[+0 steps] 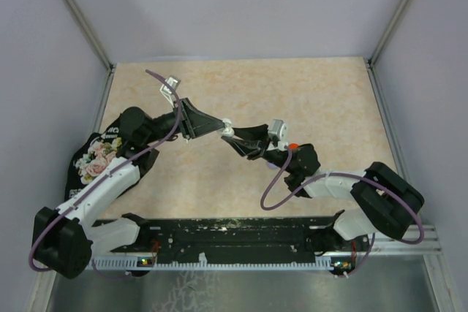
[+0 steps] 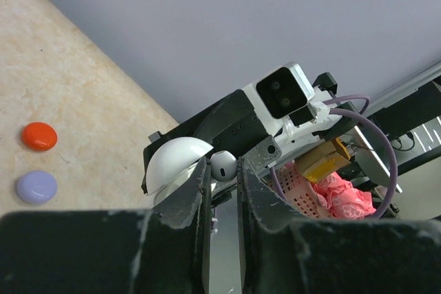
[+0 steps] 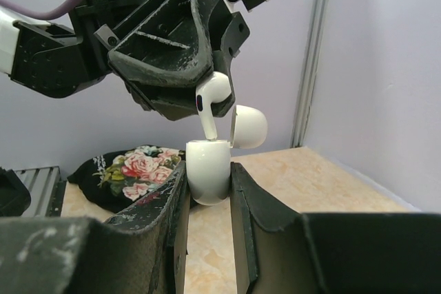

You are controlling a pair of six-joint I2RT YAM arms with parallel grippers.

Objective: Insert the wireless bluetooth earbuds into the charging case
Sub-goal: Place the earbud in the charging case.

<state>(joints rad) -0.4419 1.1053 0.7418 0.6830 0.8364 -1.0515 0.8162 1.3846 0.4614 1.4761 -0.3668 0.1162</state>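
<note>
From above, the left arm (image 1: 117, 177) and right arm (image 1: 329, 184) bend inward and meet; a flowery bag (image 1: 93, 160) lies by the left one. Left wrist: the left gripper (image 2: 224, 173) pinches a white earbud (image 2: 223, 163). Right wrist: the right gripper (image 3: 207, 184) squeezes the open charging case (image 3: 207, 158), right under the earbud.

The earbud (image 3: 213, 91) in the left pincer (image 2: 224, 173) hangs directly over the charging case (image 3: 207, 162) in the right pincer (image 3: 207, 182) (pouch (image 3: 127, 173) behind).

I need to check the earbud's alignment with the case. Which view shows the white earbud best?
The right wrist view: the earbud shows head and stem side-on, the stem pointing down at the open case. The left wrist view shows only its rounded head; the top view, just a tiny white speck.
</note>
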